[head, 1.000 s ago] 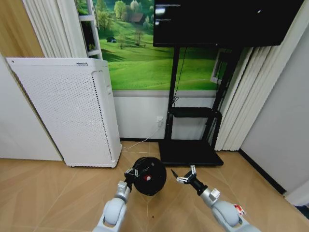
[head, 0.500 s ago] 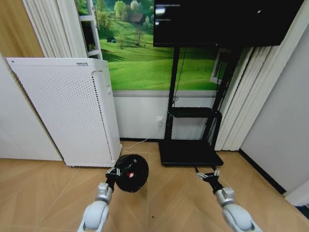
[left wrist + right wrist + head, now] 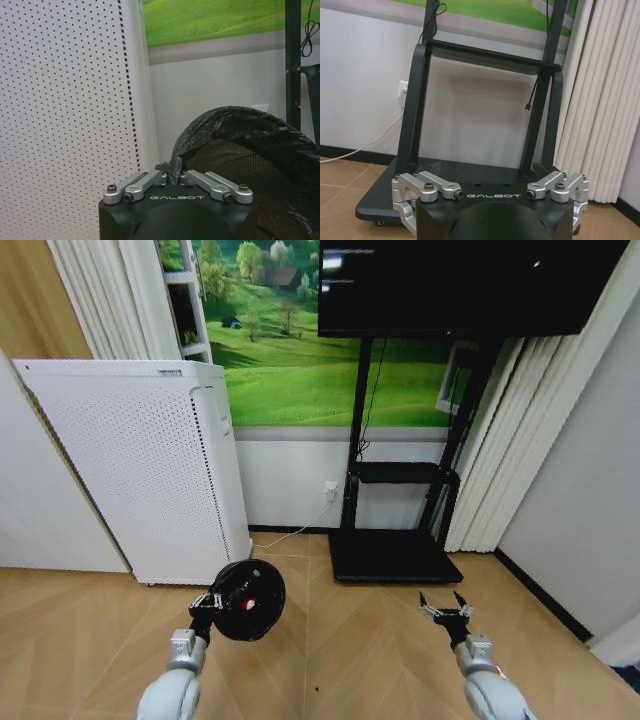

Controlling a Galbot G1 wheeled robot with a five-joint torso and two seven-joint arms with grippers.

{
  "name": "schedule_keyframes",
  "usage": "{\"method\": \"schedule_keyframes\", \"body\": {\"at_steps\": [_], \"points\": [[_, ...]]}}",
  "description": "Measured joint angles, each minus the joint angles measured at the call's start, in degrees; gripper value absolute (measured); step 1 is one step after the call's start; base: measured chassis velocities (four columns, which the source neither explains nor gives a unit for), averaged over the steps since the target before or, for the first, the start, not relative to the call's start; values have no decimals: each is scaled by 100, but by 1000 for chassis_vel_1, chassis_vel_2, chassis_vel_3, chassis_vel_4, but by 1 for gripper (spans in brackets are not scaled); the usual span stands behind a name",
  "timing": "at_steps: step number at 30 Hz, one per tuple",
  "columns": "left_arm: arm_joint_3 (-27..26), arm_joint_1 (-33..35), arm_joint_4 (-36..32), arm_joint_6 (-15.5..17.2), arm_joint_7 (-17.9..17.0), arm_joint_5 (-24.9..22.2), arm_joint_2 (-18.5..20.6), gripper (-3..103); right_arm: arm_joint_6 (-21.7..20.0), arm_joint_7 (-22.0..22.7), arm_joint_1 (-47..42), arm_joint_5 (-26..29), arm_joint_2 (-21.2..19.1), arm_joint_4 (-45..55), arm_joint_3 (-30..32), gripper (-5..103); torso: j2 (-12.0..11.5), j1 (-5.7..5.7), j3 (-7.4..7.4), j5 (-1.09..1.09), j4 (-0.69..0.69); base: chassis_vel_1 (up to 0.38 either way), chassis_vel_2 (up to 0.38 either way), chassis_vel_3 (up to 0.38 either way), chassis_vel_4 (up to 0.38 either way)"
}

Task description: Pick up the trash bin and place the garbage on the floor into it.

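Left gripper (image 3: 205, 602) clamps trash bin (image 3: 247, 599) by its lined rim; keep mouth upright; right gripper (image 3: 445, 611) spread, empty.

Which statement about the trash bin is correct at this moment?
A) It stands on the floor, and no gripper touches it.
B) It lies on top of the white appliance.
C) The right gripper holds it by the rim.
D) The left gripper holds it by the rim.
D: the left gripper is shut on the bag-lined rim of the trash bin, while the right gripper hangs open and empty, apart from it.
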Motion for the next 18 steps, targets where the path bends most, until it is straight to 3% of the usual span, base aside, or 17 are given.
{"method": "schedule_keyframes", "body": {"at_steps": [10,18], "points": [[66,-56,57,6,0,36,-19,5,-38,18,111,161,-52,-141,-76,100,0,0,0,0,2,-17,-13,24,22],[51,-72,92,12,0,21,2,5,-62,8,210,200,-91,-261,-219,100,-1,0,1,0,1,-173,-169,151,169]]}}
